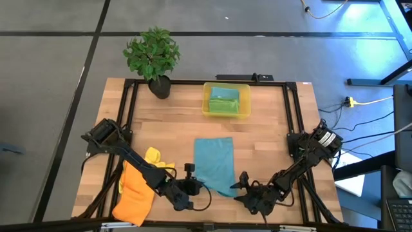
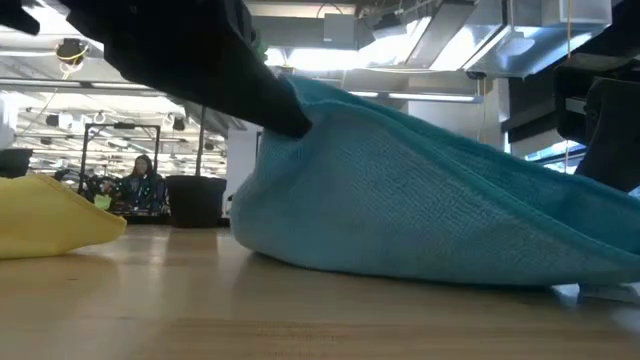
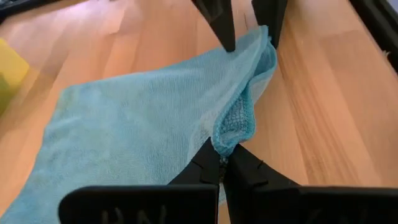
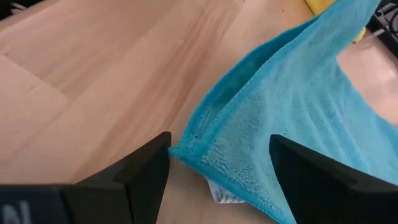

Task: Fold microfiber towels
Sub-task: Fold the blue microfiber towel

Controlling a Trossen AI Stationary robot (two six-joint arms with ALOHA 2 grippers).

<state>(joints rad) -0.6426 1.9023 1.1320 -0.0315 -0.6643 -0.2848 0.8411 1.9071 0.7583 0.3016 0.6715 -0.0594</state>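
High view shows you the teal towel (image 1: 214, 165) at the table's near middle, your left gripper (image 1: 190, 187) holding up its near-left corner and right gripper (image 1: 246, 187) at its near-right corner, ready for a fold away from you; orange towel (image 1: 134, 191) and yellow towel (image 1: 154, 156) lie left, yellow bin (image 1: 226, 100) far. Left wrist view shows your fingers pressed together, pinching that corner. Right wrist view shows yours spread around the other corner, nothing blocking.

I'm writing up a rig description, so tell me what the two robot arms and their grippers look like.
Both arms are dark, nearly black, built of slim jointed segments rising from bulkier bases at the table's side edges. The left gripper and right gripper each end in two flat black fingers that taper to wedge-like tips. Thin black cables loop beside the wrists. No markings can be read.
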